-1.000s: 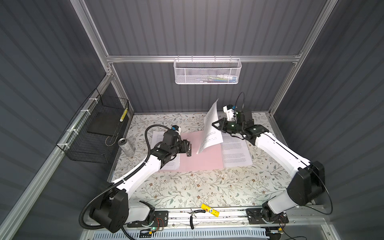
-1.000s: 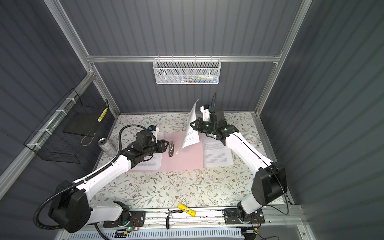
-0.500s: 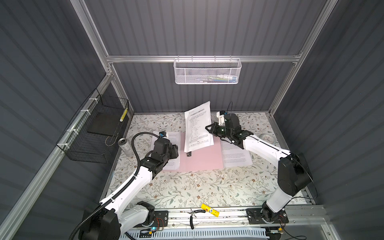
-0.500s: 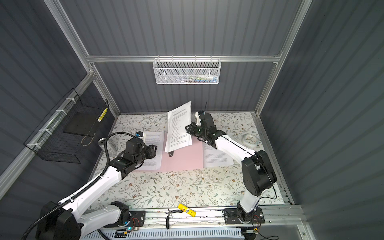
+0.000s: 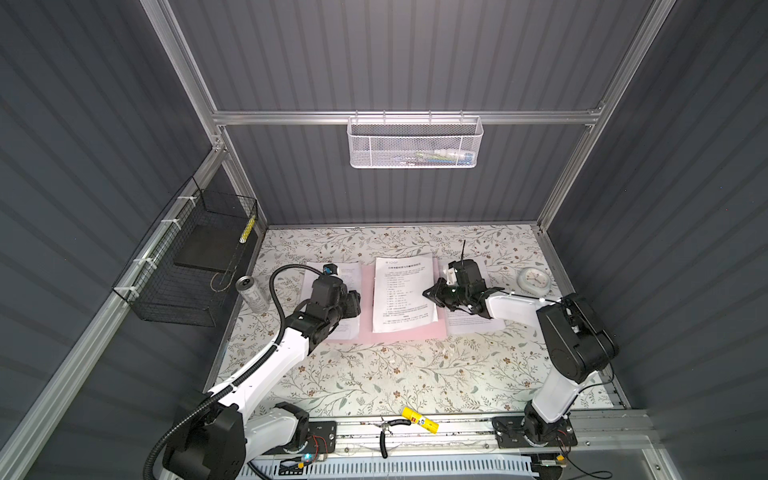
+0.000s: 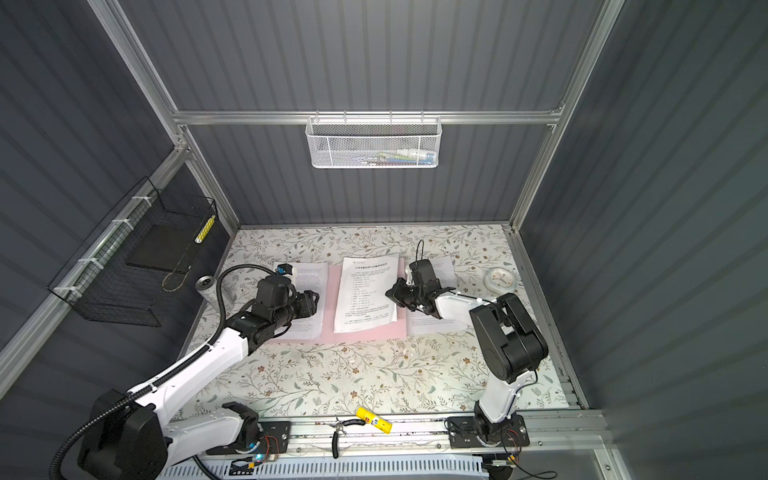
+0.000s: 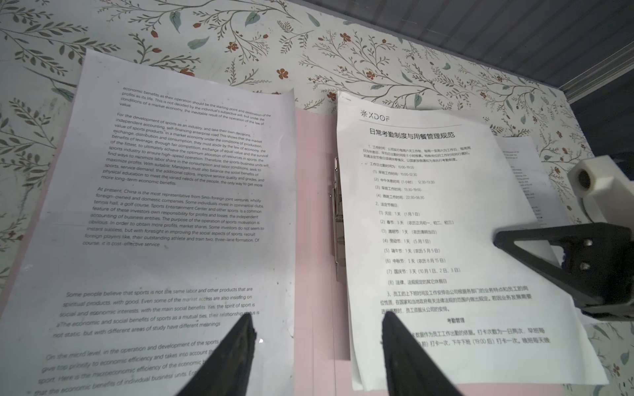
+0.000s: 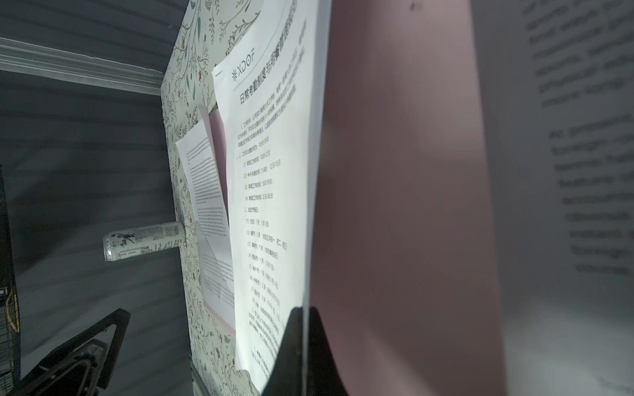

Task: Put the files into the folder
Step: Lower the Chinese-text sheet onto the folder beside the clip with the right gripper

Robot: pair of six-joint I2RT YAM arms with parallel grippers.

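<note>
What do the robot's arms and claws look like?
The left arm and right arm are white shells with black joints; a ribbed black hose loops along the left one. The left claw and right claw are black, each with two pointed triangular fingers.

Near half of tabletop [image 5: 395,374] lies open; can [image 5: 251,293] (upright) crowds the left edge; clock [image 5: 535,281] the right.

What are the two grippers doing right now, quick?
Left gripper: open, holding nothing.
Right gripper: shut on the edge of the printed sheet.
</note>
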